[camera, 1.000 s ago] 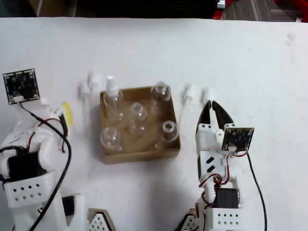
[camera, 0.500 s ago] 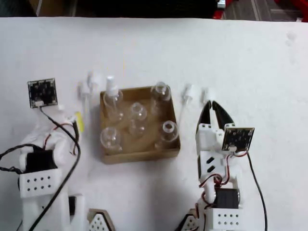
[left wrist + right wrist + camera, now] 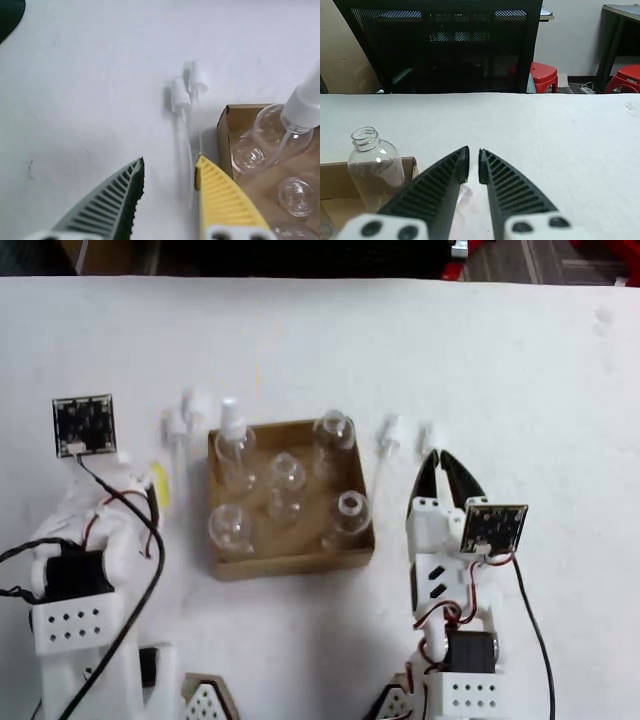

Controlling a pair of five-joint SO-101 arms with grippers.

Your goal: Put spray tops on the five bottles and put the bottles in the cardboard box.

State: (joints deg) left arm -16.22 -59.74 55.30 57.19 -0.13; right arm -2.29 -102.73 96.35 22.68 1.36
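Bottles [image 3: 285, 478]: five, clear, all upright inside the box.
Cardboard box [image 3: 290, 565]: one, between the two claws, just beside the left claw's yellow finger [image 3: 220, 195].
Spray tops [image 3: 232, 412]: five. One sits on the bottle in the box's far corner on the left claw's side, and four lie loose on the table [image 3: 520, 360].
Left pair [image 3: 179, 95]: two loose tops side by side, just ahead of the left claw's tips and nearer the yellow one.
Right pair [image 3: 392, 432]: two loose tops just ahead of the right claw's tips.
Left claw [image 3: 170, 160]: one, open at a middling gap, nothing between the fingers.
Right claw [image 3: 473, 151]: one, drawn almost closed with a thin slit between the tips, holding nothing.
Cut off: in the left wrist view the frame edge crops the box and its bottles. In the right wrist view one open-necked bottle stands whole beside the claw, and the box runs off the edge.
Hard to make out: the left pair's clear dip tubes fade into the white table. A pale shape under the right claw's fingers is probably one of the right pair.
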